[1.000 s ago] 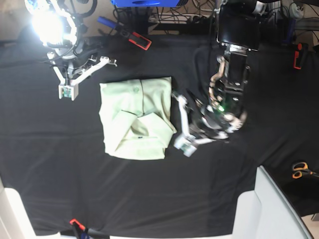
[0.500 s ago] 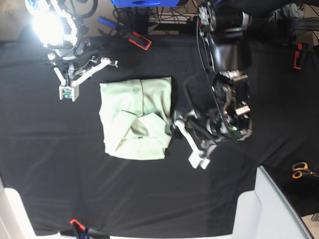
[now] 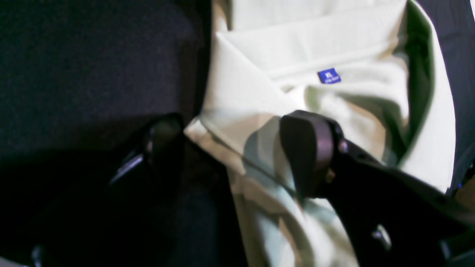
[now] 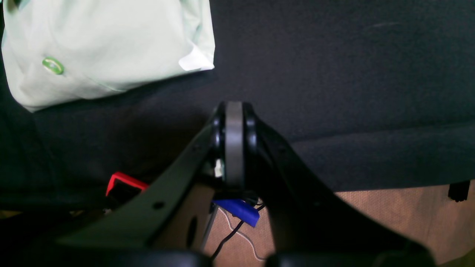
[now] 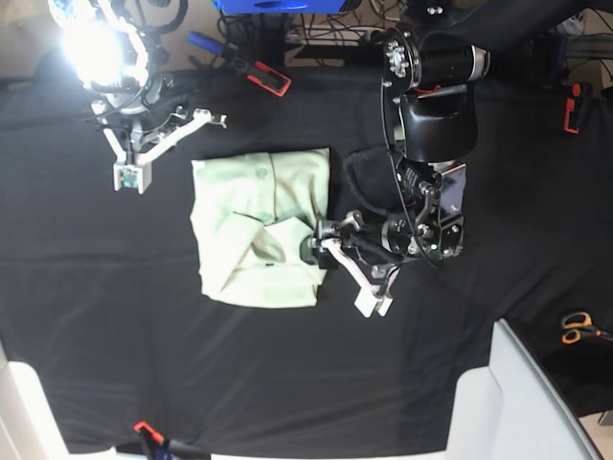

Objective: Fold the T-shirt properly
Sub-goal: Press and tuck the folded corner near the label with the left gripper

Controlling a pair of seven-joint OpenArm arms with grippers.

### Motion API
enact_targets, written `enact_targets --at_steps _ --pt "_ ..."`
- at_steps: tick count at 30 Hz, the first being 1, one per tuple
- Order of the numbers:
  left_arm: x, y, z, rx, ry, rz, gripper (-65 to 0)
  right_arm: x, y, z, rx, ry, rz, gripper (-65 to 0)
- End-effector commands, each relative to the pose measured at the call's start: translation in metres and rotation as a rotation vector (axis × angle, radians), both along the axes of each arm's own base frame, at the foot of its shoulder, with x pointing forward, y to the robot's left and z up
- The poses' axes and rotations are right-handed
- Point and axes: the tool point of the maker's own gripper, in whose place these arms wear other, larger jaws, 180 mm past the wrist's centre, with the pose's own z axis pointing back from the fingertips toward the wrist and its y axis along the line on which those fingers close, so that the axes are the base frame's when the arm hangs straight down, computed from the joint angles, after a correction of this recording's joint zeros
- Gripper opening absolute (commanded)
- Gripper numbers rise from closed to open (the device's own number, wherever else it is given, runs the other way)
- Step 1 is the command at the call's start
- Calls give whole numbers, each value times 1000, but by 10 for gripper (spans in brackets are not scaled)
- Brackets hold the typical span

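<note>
At the folded T-shirt's (image 5: 259, 230) edge the left tool (image 3: 237, 148) straddles it with jaws apart, while the right tool (image 4: 233, 142) hangs pressed closed and empty.

pale mint t-shirt (image 5: 259, 228) folded into a rectangle, collar up, on black cloth

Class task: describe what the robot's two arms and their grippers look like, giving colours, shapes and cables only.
Both arms are black and bulky, with black cables looping along them. In the base view the left gripper and right gripper have white brackets. Up close, the left gripper's fingers show rounded dark pads, and the right gripper shows a grey strip between black pads. A small green light glows on the left arm.
</note>
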Motion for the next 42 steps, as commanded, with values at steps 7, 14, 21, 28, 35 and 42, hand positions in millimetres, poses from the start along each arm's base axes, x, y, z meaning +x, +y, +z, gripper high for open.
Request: enact_targets --at_steps 7,14,21,28,35,42 --pt "28 -12 23 -35 -64 -4 -418 6 -1 7 -2 -33 1 -647" --pt "31 -13 24 -34 -64 -6 -524 6 -1 7 -3 -33 1 -647" --pt "32 -11 24 -30 -63 -4 -650 6 -1 6 -3 -32 1 -647" --pt "40 -13 32 -34 -83 -6 -574 7 -1 7 -3 -34 1 -647" --pt "48 -22 40 -46 -97 -16 -650 7 -1 7 -4 -34 1 -647" --pt "53 -48 46 -23 -127 -113 -650 8 -1 7 -3 -37 1 -647"
